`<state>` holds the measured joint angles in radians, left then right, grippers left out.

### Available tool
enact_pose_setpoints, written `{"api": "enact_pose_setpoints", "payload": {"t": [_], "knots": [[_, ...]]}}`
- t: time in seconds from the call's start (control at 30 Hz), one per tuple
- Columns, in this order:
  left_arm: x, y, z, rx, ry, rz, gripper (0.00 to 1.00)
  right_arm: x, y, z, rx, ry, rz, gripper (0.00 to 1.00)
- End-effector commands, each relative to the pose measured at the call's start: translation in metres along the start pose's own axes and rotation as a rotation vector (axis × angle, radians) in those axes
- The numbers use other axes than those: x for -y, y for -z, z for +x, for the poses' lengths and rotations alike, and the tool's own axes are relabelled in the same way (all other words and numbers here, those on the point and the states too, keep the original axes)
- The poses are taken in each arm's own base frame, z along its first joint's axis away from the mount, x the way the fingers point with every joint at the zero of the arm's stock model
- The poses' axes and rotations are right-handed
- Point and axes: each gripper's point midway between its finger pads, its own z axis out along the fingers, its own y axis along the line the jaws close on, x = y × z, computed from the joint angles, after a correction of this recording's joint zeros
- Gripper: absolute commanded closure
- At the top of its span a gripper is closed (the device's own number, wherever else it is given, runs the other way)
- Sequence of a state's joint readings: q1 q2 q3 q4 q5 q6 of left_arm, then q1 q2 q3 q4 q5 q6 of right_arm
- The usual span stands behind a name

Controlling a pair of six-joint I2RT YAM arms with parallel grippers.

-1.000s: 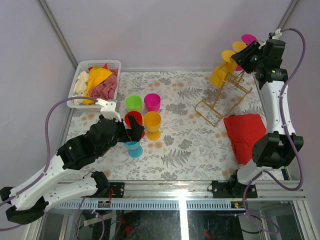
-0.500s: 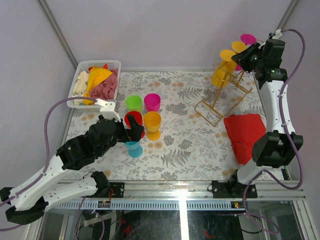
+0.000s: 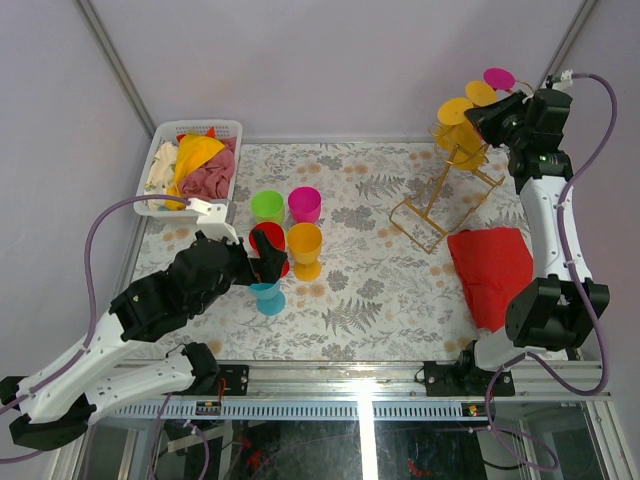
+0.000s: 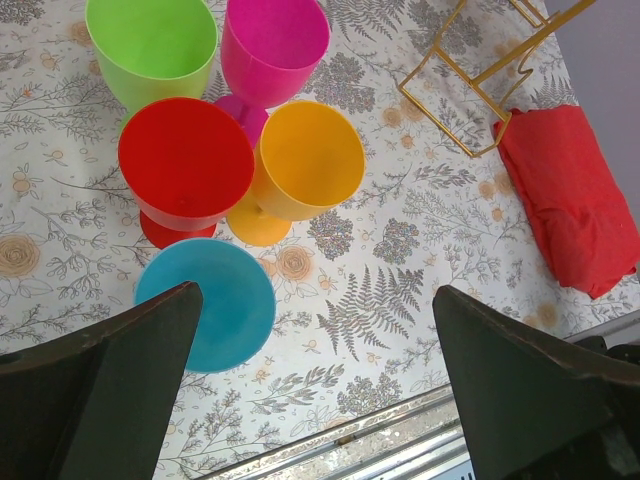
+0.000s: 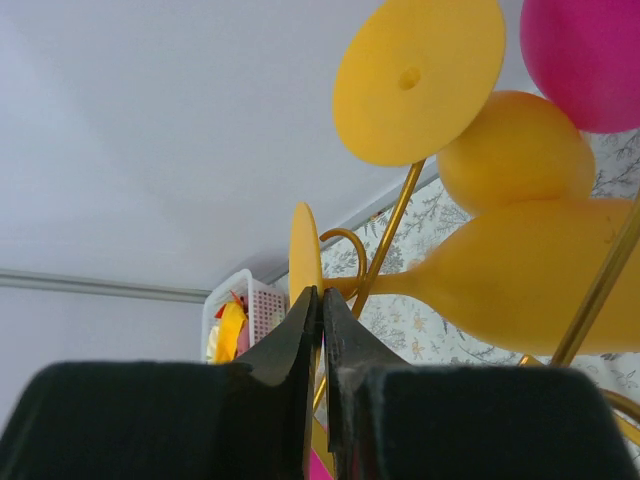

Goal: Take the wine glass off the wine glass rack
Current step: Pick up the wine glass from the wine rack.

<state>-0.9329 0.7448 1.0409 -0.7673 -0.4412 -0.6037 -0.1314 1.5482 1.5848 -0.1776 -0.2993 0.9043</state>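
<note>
My right gripper (image 5: 319, 296) is pinched nearly shut on the thin foot of the yellow wine glass (image 5: 520, 275), and a crooked pull could slip it free or snag the wine glass rack (image 5: 380, 244).

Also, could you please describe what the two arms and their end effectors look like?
Both the left arm and right arm have white links joined by bulky black joint housings, and a purple cable loops loosely along each. The left end effector and right end effector have matte black, wedge-shaped fingers. No markings are legible.
</note>
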Motion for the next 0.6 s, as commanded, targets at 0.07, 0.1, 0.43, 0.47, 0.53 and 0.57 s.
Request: {"api": "enact_pose_setpoints", "payload": {"t": [0.07, 0.1, 0.43, 0.47, 0.53, 0.57], "knots": [[0.007, 0.002, -0.013, 0.047, 0.046, 0.027, 0.00, -0.019, 0.010, -0.015, 0.083, -0.079, -0.075, 0.95], [0.007, 0.002, -0.013, 0.047, 0.046, 0.026, 0.00, -0.020, 0.011, -0.015, 0.087, -0.096, -0.082, 0.97], [0.005, 0.003, -0.014, 0.053, 0.048, 0.026, 0.00, -0.034, 0.019, -0.024, 0.140, -0.247, -0.165, 1.00], [0.005, 0.004, -0.014, 0.053, 0.049, 0.027, 0.00, -0.035, 0.020, -0.026, 0.146, -0.257, -0.172, 1.00], [0.005, 0.004, -0.014, 0.054, 0.051, 0.026, 0.00, -0.036, 0.021, -0.027, 0.159, -0.273, -0.178, 1.00], [0.005, 0.004, -0.014, 0.054, 0.052, 0.027, 0.00, -0.037, 0.022, -0.028, 0.163, -0.278, -0.184, 1.00]]}}
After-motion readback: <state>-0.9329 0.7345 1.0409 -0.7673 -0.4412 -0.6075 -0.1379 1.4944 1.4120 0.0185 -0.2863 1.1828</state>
